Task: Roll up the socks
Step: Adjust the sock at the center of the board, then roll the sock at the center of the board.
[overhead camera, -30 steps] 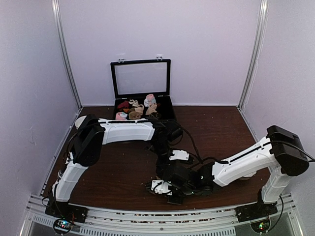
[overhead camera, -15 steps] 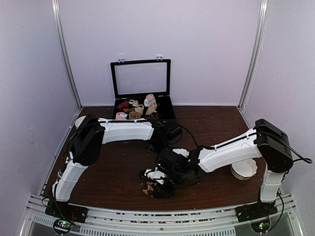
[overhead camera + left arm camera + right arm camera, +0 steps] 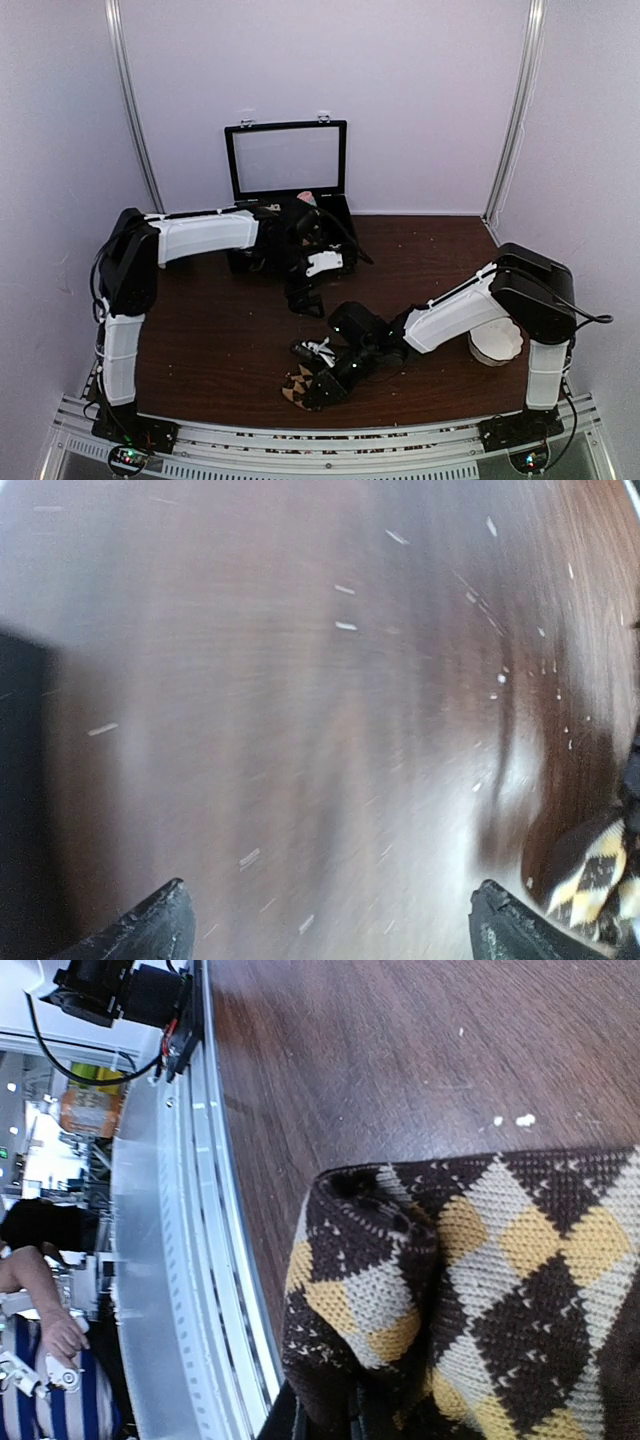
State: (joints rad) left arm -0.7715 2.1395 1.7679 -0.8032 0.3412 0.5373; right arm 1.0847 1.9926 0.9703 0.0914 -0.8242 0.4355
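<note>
The socks, dark brown with tan and grey diamonds, lie bunched near the table's front edge. My right gripper is shut on them, low over the table. In the right wrist view the knit fabric of the socks fills the lower right, and folds of it wrap over my right gripper. My left gripper hangs open farther back, apart from the socks, with nothing in it. In its own view my left gripper faces bare table, with a corner of the socks at the right edge.
A black case with its lid up stands at the back, a pink sock roll showing behind my left arm. A white dish sits at the right. The metal rail runs along the table's front edge, close to the socks.
My left arm has pulled back from the socks towards the case, its gripper staying open. My right gripper, still shut on the socks, has shifted them a little left.
</note>
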